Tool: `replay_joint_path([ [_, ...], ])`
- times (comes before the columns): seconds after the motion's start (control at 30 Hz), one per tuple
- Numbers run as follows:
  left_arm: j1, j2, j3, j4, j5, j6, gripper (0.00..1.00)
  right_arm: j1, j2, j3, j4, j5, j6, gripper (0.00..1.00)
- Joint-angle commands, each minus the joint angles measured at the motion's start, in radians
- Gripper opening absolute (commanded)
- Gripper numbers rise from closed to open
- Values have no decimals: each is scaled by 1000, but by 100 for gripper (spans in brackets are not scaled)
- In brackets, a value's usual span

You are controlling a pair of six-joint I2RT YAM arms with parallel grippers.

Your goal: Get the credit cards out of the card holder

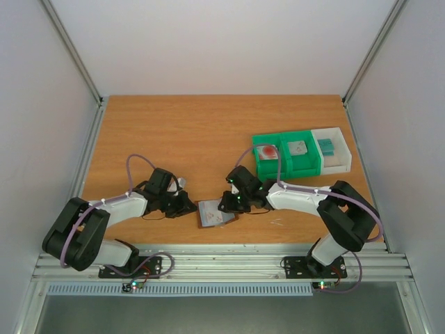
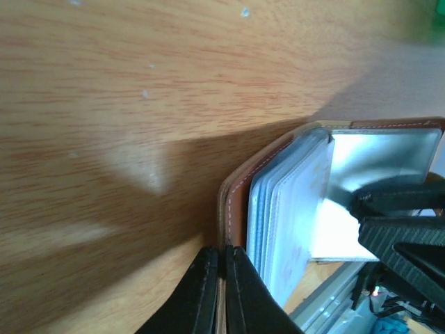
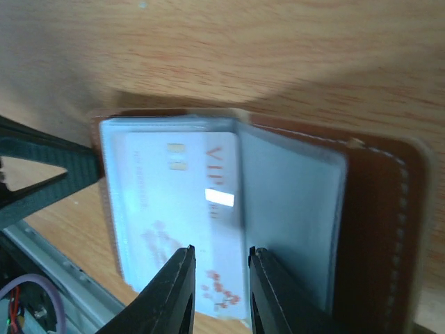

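Observation:
The brown leather card holder (image 1: 214,213) lies open near the table's front edge, between the two grippers. My left gripper (image 2: 221,259) is shut on the edge of its brown cover (image 2: 236,202), beside the stack of clear sleeves (image 2: 292,202). My right gripper (image 3: 221,254) is open, its fingers either side of the near edge of a white card printed "VIP" (image 3: 174,209) that still sits in a sleeve. Pale pink card with a red blot (image 1: 268,151), grey card (image 1: 297,147) and teal card (image 1: 325,145) lie in the bins.
A green bin (image 1: 286,164) and a white bin (image 1: 338,158) stand at the right, just behind the right arm. The metal rail at the table's front edge (image 1: 222,261) runs close below the holder. White walls enclose the table.

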Motion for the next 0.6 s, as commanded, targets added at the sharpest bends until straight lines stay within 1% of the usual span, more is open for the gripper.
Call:
replay_joint_path([
  [0.0,-6,-3,25,-70,-63,63,4,-13,8,-52,100,-33,3,24],
  [0.1,-6,7,32,-81,-72,67,3,-26,7,-91,159,-44,24,25],
  [0.2,-6,-1,50,-120,-90,75,6,-46,16,-130,227,-89,37,25],
  [0.43,-6,-96,90,-216,-123,67,23,-57,52,-171,352,-151,67,24],
  [0.57,-6,-147,114,-225,-89,41,25,-58,42,-178,354,-154,67,24],
])
